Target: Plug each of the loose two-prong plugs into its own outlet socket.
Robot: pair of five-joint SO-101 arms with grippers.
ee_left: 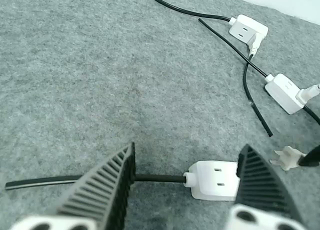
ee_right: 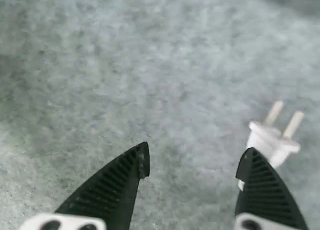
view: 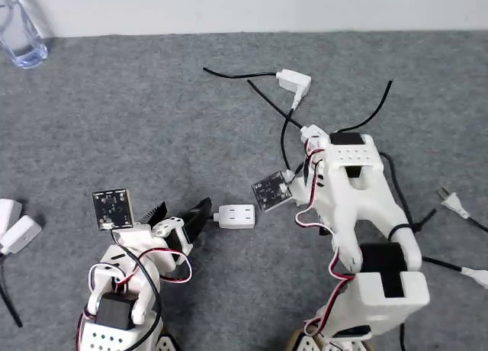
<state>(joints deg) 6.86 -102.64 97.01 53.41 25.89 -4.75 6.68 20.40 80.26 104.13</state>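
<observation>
A white outlet socket (view: 236, 216) with a short black cord lies just ahead of my left gripper (view: 187, 207), which is open. In the left wrist view the same socket (ee_left: 212, 180) sits between the black fingers (ee_left: 107, 190), nearer one of them, with its slots facing up. My right gripper (ee_right: 197, 148) is open low over the carpet. A loose white two-prong plug (ee_right: 272, 132) lies beside one of its fingertips (ee_right: 260, 175), prongs pointing away. That plug (ee_left: 287, 157) also lies close to the socket. Two more sockets (ee_left: 247, 29) (ee_left: 284, 92) lie farther off.
The right arm (view: 358, 191) stands over the middle right. Black cords (view: 366, 114) cross the carpet around it. Two loose plugs (view: 455, 204) (view: 476, 275) lie at the right edge, white socket blocks (view: 19, 233) at the left edge, and a clear glass (view: 21, 38) at the far left corner.
</observation>
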